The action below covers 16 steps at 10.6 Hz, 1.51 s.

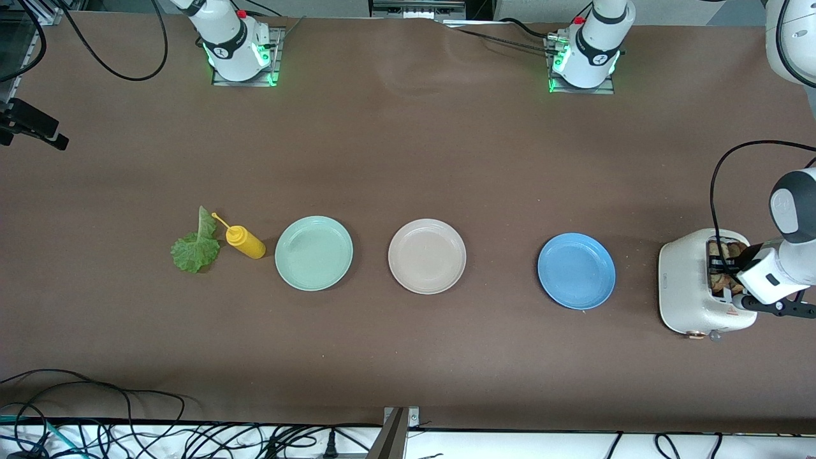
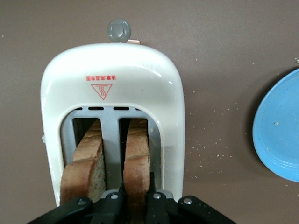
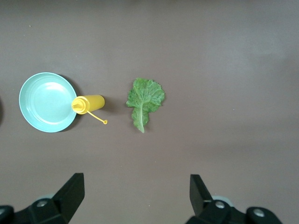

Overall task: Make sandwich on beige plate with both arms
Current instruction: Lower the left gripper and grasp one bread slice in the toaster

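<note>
Two slices of brown toast stand in the slots of a white toaster [image 1: 685, 287] at the left arm's end of the table. My left gripper [image 2: 136, 184] reaches down into one slot and is shut on the toast slice [image 2: 137, 154] there. The other slice [image 2: 86, 158] stands untouched in the slot beside it. The beige plate [image 1: 427, 256] sits bare at the table's middle. A green lettuce leaf [image 1: 196, 248] lies toward the right arm's end. My right gripper [image 3: 136, 184] hangs open high over the table by the lettuce leaf [image 3: 145, 100], holding nothing.
A yellow squeeze bottle [image 1: 245, 242] lies on its side between the lettuce and a mint-green plate [image 1: 313, 253]. A blue plate [image 1: 576, 271] sits between the beige plate and the toaster. Cables run along the table's near edge.
</note>
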Each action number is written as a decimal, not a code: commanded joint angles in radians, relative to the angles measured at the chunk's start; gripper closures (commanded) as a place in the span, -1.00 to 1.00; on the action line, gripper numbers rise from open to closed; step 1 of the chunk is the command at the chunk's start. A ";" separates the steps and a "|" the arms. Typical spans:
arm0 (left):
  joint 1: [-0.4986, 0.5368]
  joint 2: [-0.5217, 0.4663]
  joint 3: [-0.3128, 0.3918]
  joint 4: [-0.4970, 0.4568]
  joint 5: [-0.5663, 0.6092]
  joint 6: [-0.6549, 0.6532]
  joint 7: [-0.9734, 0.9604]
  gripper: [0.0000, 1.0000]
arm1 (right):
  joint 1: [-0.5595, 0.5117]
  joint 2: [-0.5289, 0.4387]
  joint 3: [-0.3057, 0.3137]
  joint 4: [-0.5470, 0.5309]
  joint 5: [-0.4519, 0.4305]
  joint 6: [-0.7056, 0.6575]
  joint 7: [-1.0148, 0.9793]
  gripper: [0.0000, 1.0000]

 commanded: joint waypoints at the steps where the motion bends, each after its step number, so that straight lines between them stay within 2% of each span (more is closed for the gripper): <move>1: -0.005 0.004 -0.003 0.007 0.028 -0.012 0.018 1.00 | -0.004 0.003 0.003 0.023 0.008 -0.026 -0.017 -1.00; 6: -0.007 0.002 -0.007 0.054 0.008 -0.068 0.018 1.00 | -0.002 0.003 0.006 0.023 0.009 -0.026 -0.017 -1.00; 11: -0.007 -0.002 -0.007 0.132 0.008 -0.107 0.018 1.00 | -0.002 0.003 0.000 0.023 0.011 -0.026 -0.017 -1.00; 13: -0.007 -0.004 -0.009 0.192 0.006 -0.162 0.018 1.00 | -0.004 0.003 0.000 0.023 0.012 -0.027 -0.017 -1.00; 16: -0.007 -0.007 -0.018 0.234 0.005 -0.207 0.017 1.00 | -0.002 0.003 -0.002 0.023 0.012 -0.026 -0.017 -1.00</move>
